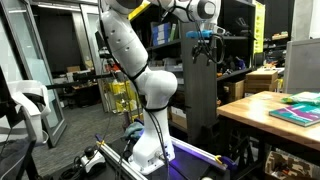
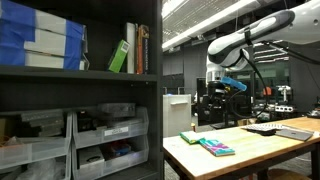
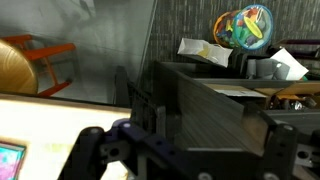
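Observation:
My gripper (image 1: 205, 46) hangs high in the air on the white arm (image 1: 140, 70), just by the side of a tall dark cabinet (image 1: 203, 105). In an exterior view the gripper (image 2: 229, 86) is above and behind the wooden table (image 2: 260, 150). In the wrist view the gripper (image 3: 186, 160) stands open, its dark fingers (image 3: 92, 150) wide apart at the bottom edge with nothing between them. Beyond them lies a dark side panel (image 3: 215, 105). Further back are a colourful round object (image 3: 245, 28) and loose papers (image 3: 205, 50).
Teal and pink books (image 2: 216, 147) lie on the wooden table (image 1: 262, 112). A dark shelf unit (image 2: 80, 90) with books and plastic bins fills the near side. An orange chair (image 3: 35, 65) shows in the wrist view. Cardboard boxes (image 1: 262, 80) stand behind the table.

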Robot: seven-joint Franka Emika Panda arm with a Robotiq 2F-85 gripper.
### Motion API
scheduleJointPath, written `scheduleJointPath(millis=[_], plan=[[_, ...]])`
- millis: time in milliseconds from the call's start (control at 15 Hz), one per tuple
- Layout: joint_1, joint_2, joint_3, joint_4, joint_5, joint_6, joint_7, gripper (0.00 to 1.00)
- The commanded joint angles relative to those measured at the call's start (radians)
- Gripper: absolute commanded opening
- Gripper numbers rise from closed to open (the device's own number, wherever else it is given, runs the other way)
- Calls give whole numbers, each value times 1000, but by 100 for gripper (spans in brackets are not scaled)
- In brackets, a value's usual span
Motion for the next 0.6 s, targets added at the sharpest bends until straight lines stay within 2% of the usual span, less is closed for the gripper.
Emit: scheduleJointPath(millis=[0, 200, 533], plan=[[-27, 4, 20, 3, 11, -4, -11, 100], [-27, 4, 21, 3, 11, -4, -11, 100], [-42, 10, 40, 46, -96, -234, -36, 100]])
